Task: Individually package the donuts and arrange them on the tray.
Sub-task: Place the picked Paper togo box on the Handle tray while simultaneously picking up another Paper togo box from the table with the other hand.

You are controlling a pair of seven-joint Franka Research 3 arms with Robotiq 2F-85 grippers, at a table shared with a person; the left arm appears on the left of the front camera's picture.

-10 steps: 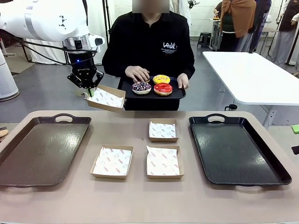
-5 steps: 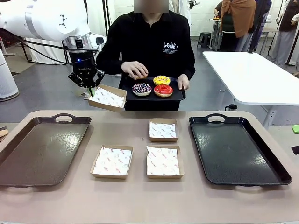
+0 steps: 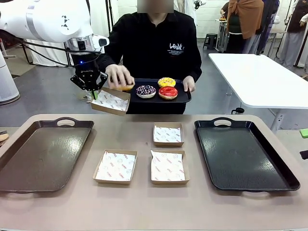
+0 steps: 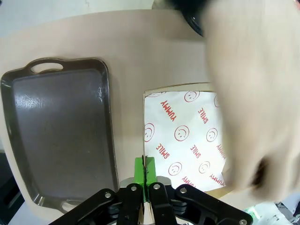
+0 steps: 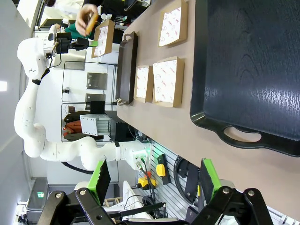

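Observation:
My left gripper (image 3: 92,89) is raised beyond the table's far left edge, shut on the rim of a paper-lined cardboard box (image 3: 110,101). In the left wrist view its green pads (image 4: 139,171) pinch the near edge of the box (image 4: 180,136). The person's hand (image 3: 119,76) holds a brown donut (image 3: 126,87) over the box's far side. A purple donut (image 3: 146,90), a yellow donut (image 3: 166,82) and a red donut (image 3: 168,92) sit on the small black tray (image 3: 185,97) that the person holds. My right gripper (image 5: 154,180) hangs open beside the black tray (image 5: 248,70).
On the table lie a brown tray (image 3: 43,154) at the left, a black tray (image 3: 245,154) at the right, and three paper-lined boxes (image 3: 168,134) (image 3: 115,166) (image 3: 168,167) between them. A white table (image 3: 260,77) stands at the back right.
The person's hand has lifted a donut off the hand-held tray and carried it left to the box in my left gripper. The gripper and box have barely moved.

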